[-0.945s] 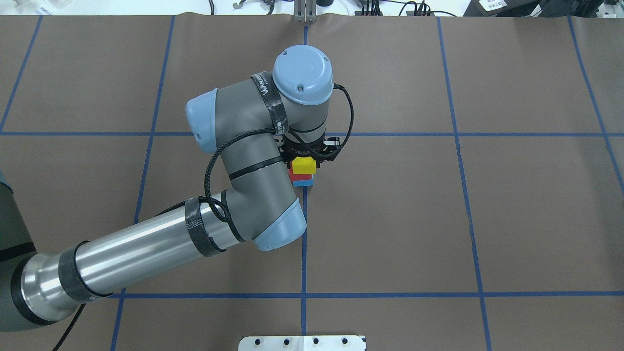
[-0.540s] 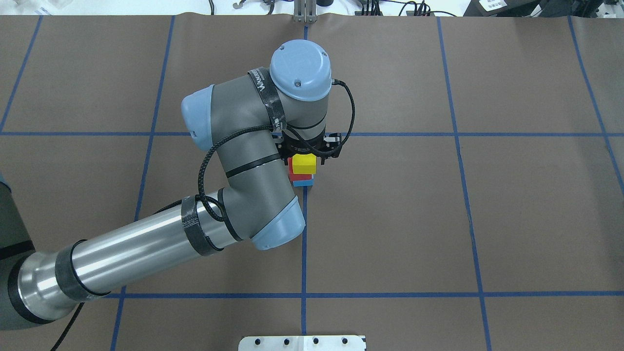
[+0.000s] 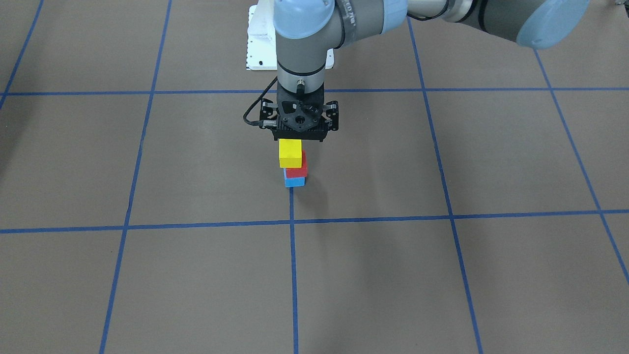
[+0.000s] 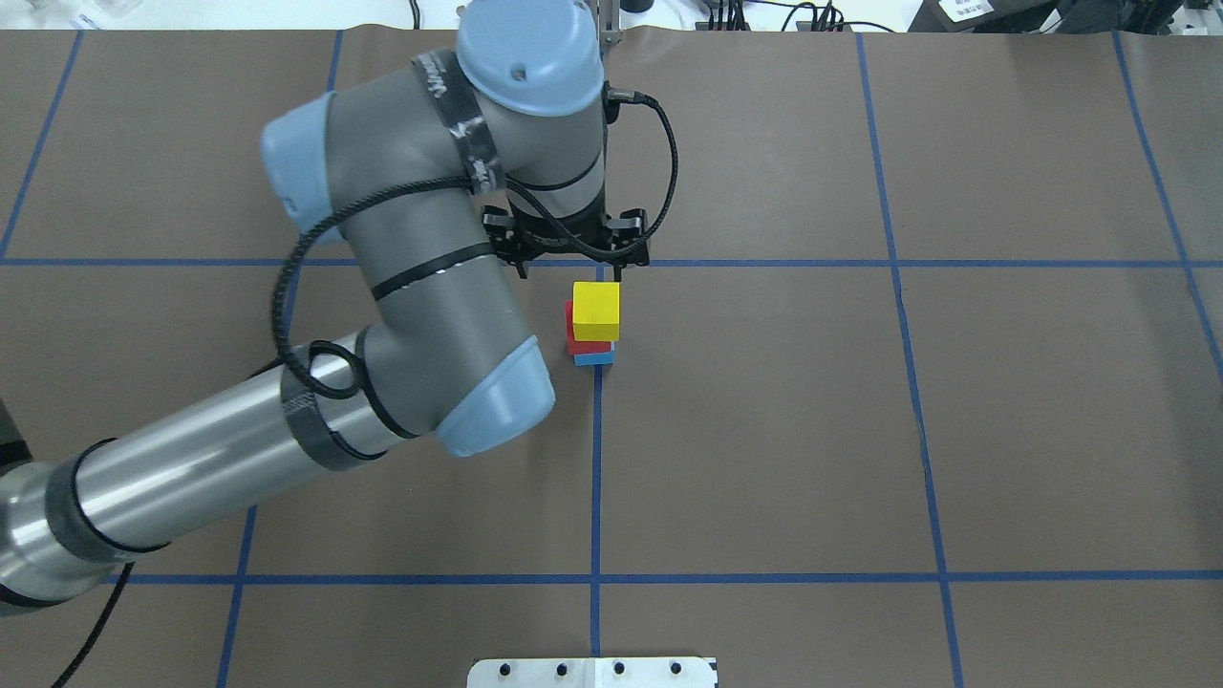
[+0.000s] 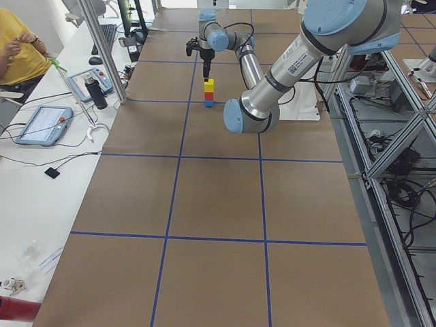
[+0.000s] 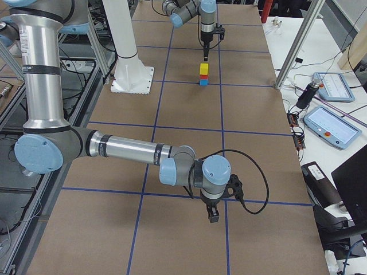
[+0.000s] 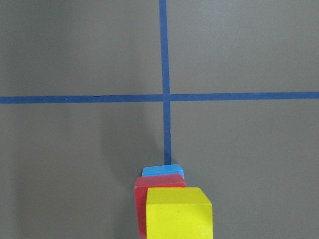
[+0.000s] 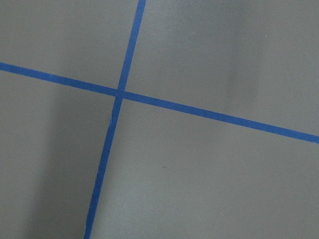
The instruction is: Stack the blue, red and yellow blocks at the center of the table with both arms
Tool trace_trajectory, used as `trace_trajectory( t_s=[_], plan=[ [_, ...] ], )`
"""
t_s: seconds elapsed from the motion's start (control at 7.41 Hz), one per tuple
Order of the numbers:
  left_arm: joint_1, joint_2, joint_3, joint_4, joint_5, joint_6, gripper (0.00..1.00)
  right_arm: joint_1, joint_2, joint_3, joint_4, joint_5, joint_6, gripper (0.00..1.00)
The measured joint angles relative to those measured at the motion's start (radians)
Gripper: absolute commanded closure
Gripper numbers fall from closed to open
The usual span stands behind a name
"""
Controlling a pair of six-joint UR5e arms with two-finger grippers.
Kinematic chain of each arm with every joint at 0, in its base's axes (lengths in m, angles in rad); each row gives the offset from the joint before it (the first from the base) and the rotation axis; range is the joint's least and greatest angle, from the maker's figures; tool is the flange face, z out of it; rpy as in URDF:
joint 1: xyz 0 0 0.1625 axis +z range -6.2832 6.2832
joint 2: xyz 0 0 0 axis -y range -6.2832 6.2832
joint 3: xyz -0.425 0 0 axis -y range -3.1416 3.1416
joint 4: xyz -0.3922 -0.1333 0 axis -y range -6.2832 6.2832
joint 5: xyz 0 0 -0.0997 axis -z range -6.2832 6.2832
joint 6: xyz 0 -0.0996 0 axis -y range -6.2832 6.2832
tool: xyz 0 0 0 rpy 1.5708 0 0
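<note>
I count three blocks on my worktop [image 4: 860, 430]: one yellow block [image 3: 290, 153], one red block [image 3: 297, 172] and one blue block [image 3: 294, 182], making one stack. Two arms are mine, the left arm [image 4: 239, 449] and the right arm [image 6: 126, 150]. There is one white mounting plate [image 4: 592, 672]. Beside the worktop I count two tablets, a far tablet [image 6: 334, 86] and a near tablet [image 6: 331, 127], and one person in yellow [image 5: 17, 48]

Matt table cover [image 4: 1003, 430], smooth yellow block [image 4: 595, 311]
</note>
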Motion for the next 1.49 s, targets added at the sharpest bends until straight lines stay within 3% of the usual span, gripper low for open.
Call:
trace_trajectory(
  t_s=[0.27,0.54,0.94,1.49],
  plan=[
    [-0.109,0.213,-0.236,0.048,-0.046,0.214,0.00,0.001,-0.002,-0.002,0.000,-0.001,0.001,0.01],
    [-0.300,0.467,-0.362,0.052,-0.140,0.571,0.00,0.006,-0.007,-0.002,-0.001,-0.001,0.001,0.01],
    [-0.665,0.740,-0.290,0.043,-0.272,1.120,0.00,0.011,-0.009,-0.002,-0.001,-0.001,0.001,0.01],
    [-0.856,0.980,-0.192,-0.059,-0.300,1.244,0.00,0.011,-0.010,-0.003,-0.001,-0.001,0.001,0.01]
  ],
)
